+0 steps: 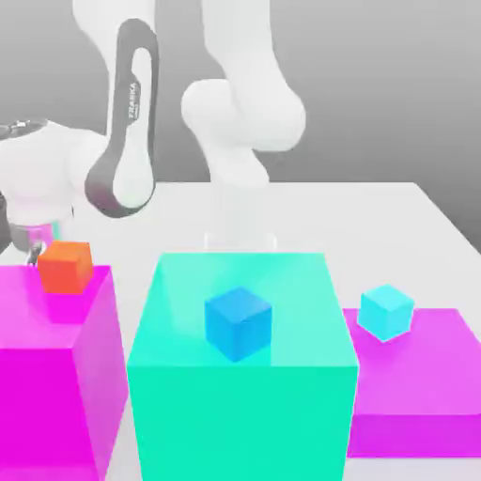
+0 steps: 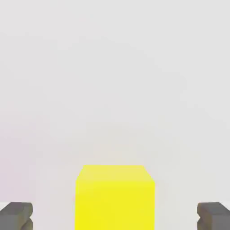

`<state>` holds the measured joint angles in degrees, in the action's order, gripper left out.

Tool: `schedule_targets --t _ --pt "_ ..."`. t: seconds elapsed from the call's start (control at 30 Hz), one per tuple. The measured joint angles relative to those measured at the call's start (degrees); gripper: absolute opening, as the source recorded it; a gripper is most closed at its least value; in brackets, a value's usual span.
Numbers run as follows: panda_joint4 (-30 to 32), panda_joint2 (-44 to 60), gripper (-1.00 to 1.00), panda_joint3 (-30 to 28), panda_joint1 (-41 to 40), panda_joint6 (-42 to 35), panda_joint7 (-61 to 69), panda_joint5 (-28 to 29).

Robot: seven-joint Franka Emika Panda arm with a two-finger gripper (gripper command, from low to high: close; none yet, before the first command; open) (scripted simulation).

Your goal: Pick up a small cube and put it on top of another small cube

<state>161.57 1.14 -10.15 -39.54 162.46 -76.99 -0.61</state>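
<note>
The small orange-red cube (image 1: 65,266) rests on top of the tall magenta block (image 1: 56,366) at the exterior view's left. My gripper (image 1: 26,242) hangs just behind and to the left of that cube, low behind the magenta block. In the hand view the gripper (image 2: 115,216) is open. Its dark fingertips (image 2: 16,215) stand wide apart on either side of a yellow cube (image 2: 115,197) that sits on the pale table, and neither pad touches it.
A big teal block (image 1: 242,385) stands in the middle with a small blue cube (image 1: 238,322) on it. A low magenta slab (image 1: 413,385) at the right carries a small cyan cube (image 1: 386,311). The white arm's base (image 1: 240,216) rises behind the teal block.
</note>
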Motion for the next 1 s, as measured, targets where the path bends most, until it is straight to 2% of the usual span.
schedule_targets --t 0.1,0.27,0.3,0.53,0.77,0.83,1.0 --pt "0.6 2.6 0.0 0.4 -0.4 3.4 2.0 -1.9" --pt "-1.1 12.5 0.0 6.4 -5.2 11.6 6.0 -7.2" --pt "-1.4 14.2 -1.0 7.5 -6.1 13.0 6.3 -7.6" --pt "-1.4 14.4 -1.0 7.7 -6.4 13.2 6.1 -7.4" --pt "0.9 1.4 -1.0 3.8 -4.7 2.7 1.1 -0.6" --pt "-1.8 1.1 -1.0 2.1 -8.1 0.9 0.2 -0.5" --pt "-11.1 -2.3 -1.0 2.6 -7.6 -10.1 -2.5 -1.0"
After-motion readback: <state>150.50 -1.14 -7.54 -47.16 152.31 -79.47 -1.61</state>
